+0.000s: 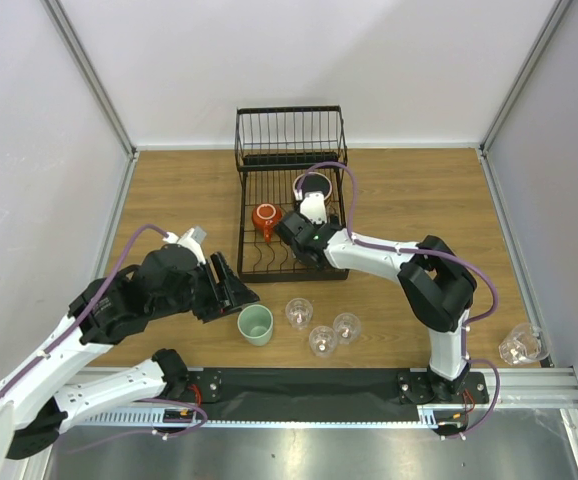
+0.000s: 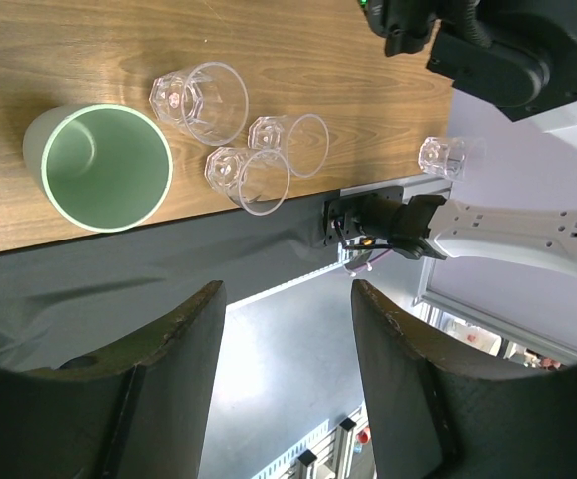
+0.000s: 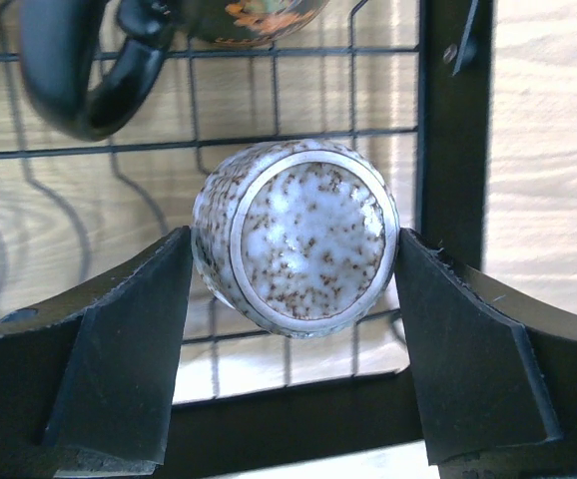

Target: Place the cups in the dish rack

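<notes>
The black wire dish rack (image 1: 242,215) stands at the back middle. A red mug (image 1: 266,218) and a dark mug (image 1: 315,184) with a pale rim sit in it. My right gripper (image 1: 293,233) is over the rack, shut on a speckled white cup (image 3: 293,235) held just above the rack wires (image 3: 453,120). My left gripper (image 1: 231,288) is open and empty, left of the mint-green cup (image 1: 256,325), which also shows in the left wrist view (image 2: 99,165). Three clear tumblers (image 1: 321,328) stand close together right of the mint cup; the left wrist view shows them too (image 2: 254,175).
Another clear tumbler (image 1: 522,344) lies at the table's near right edge by the wall. A dark mug handle (image 3: 79,80) sits just beyond the held cup. The raised wire basket (image 1: 289,130) closes the rack's far end. White walls stand on three sides.
</notes>
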Controlling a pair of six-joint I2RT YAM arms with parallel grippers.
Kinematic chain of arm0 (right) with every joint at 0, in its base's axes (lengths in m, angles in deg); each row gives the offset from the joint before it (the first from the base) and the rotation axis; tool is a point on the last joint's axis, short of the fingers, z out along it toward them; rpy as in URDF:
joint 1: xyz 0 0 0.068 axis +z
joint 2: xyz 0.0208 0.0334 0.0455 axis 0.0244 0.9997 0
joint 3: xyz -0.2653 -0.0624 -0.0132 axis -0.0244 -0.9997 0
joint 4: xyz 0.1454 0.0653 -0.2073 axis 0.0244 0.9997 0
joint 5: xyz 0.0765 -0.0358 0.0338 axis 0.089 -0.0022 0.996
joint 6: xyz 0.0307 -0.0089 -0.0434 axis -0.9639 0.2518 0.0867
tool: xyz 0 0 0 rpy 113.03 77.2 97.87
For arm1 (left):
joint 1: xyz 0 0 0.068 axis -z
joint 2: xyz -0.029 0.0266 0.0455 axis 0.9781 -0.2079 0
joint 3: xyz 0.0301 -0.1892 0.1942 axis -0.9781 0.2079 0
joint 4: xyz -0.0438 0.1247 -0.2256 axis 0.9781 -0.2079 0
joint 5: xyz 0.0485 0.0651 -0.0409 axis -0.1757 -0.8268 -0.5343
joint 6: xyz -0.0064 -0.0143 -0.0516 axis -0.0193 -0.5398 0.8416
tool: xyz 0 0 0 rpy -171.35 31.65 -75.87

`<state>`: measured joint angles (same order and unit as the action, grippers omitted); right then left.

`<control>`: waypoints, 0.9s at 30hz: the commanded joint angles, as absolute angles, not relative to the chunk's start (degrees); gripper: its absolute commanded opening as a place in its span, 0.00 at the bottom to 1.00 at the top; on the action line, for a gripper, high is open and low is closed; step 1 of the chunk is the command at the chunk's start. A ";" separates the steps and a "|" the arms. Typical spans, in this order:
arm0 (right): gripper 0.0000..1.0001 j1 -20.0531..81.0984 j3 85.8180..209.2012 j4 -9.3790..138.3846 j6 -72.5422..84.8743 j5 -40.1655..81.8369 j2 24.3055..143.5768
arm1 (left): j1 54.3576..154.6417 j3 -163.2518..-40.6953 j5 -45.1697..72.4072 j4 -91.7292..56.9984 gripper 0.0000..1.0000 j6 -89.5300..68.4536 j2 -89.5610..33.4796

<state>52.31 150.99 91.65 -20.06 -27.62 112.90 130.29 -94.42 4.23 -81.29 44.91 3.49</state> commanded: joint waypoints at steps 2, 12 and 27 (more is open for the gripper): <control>0.17 52.11 149.57 82.99 -10.58 -34.70 110.61 | 130.47 -94.75 4.74 -80.03 0.59 44.94 3.42; 0.19 50.18 149.74 78.59 -7.41 -33.47 114.04 | 130.38 -96.34 4.30 -81.69 0.60 43.63 2.80; 0.54 47.28 149.84 77.09 -4.77 -29.00 117.30 | 129.86 -97.48 3.07 -84.07 0.63 43.53 4.04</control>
